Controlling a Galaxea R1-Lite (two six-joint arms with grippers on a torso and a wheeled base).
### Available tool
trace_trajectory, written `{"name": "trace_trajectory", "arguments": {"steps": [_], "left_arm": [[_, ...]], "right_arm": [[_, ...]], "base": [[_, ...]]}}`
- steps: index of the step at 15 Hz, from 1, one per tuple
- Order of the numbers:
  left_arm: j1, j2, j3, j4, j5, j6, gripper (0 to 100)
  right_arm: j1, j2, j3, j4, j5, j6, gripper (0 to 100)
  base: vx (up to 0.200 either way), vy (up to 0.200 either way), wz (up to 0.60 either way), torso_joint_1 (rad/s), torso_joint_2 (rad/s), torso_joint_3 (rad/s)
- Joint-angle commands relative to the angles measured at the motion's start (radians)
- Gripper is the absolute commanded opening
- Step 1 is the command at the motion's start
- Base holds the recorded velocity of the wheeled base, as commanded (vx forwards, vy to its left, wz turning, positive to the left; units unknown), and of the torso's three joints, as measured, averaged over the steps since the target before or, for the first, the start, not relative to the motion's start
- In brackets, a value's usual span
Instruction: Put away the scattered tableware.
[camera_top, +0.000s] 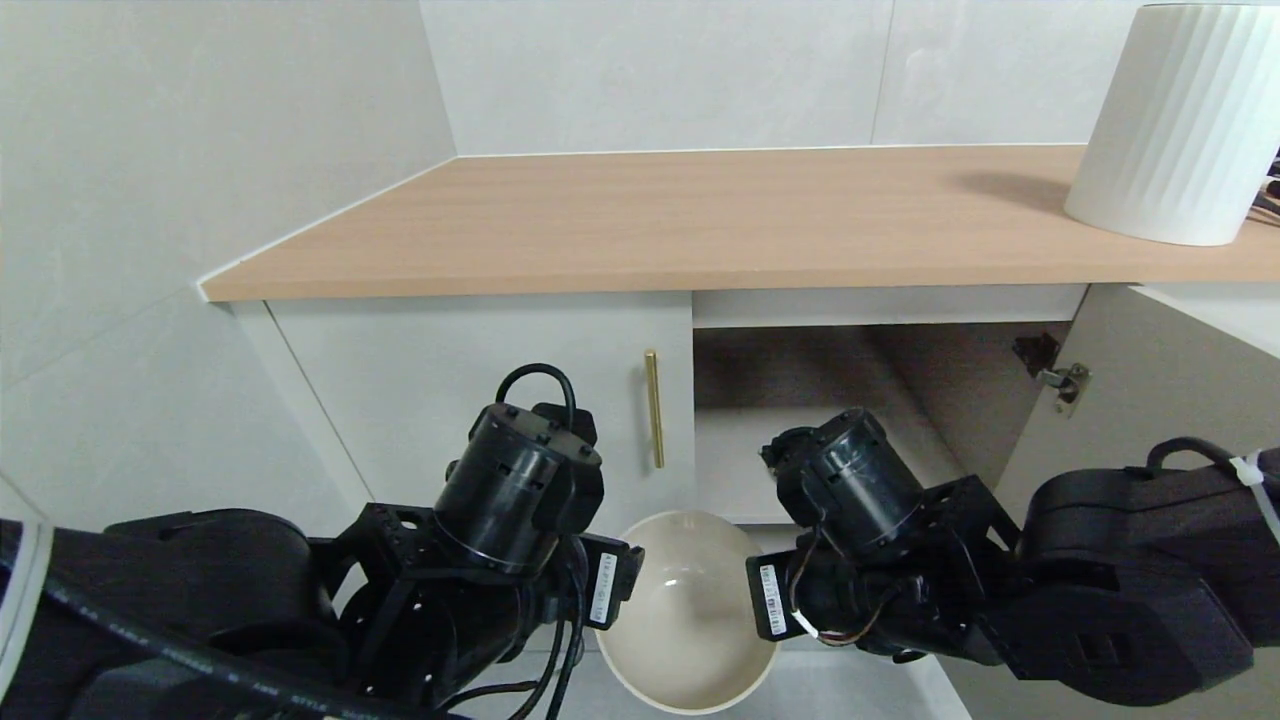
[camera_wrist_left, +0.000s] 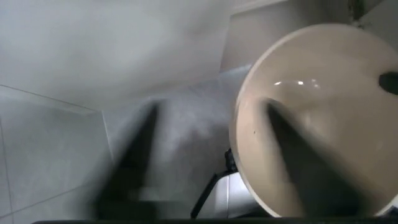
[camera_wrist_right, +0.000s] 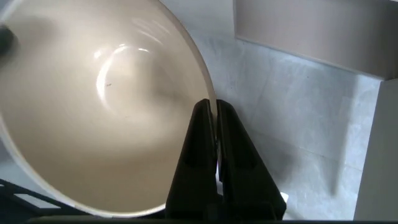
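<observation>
Right gripper (camera_wrist_right: 216, 134) was clamped narrow on the rim of the cream bowl (camera_top: 685, 610), which hung low before the cabinet (camera_top: 480, 380), just below its open right compartment. Left gripper (camera_wrist_left: 210, 106) stood wide at the bowl's opposite rim, one finger over the inside. A white ribbed vessel (camera_top: 1175, 120) stood at the right end of the countertop (camera_top: 650, 220).

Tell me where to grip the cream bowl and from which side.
Pinch the thin rim of the bowl on the robot's right side, one finger inside, one outside, as the right gripper does; its mouth faces up and looks too wide to span.
</observation>
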Motion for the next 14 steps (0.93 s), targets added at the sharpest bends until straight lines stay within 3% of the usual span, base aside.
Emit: {"name": "trace_trajectory", "arguments": {"steps": [1,9,14], "left_arm": [[0.0,-0.008,0.0,-0.001,-0.002,-0.002,100],[0.003,-0.009,0.003,-0.039,0.027,-0.002,100],[0.003,-0.011,0.003,-0.039,0.027,-0.002,100]], "right_arm": [[-0.046,0.041,-0.014,-0.044,-0.001,0.028,0],[-0.316,0.251,-0.022,-0.277,-0.06,0.096,0],[-0.418,0.292,-0.025,-0.417,-0.108,0.106,0]], "base": [[0.0,0.0,0.0,0.0,0.0,0.0],[0.0,0.0,0.0,0.0,0.0,0.0],[0.0,0.0,0.0,0.0,0.0,0.0]]}}
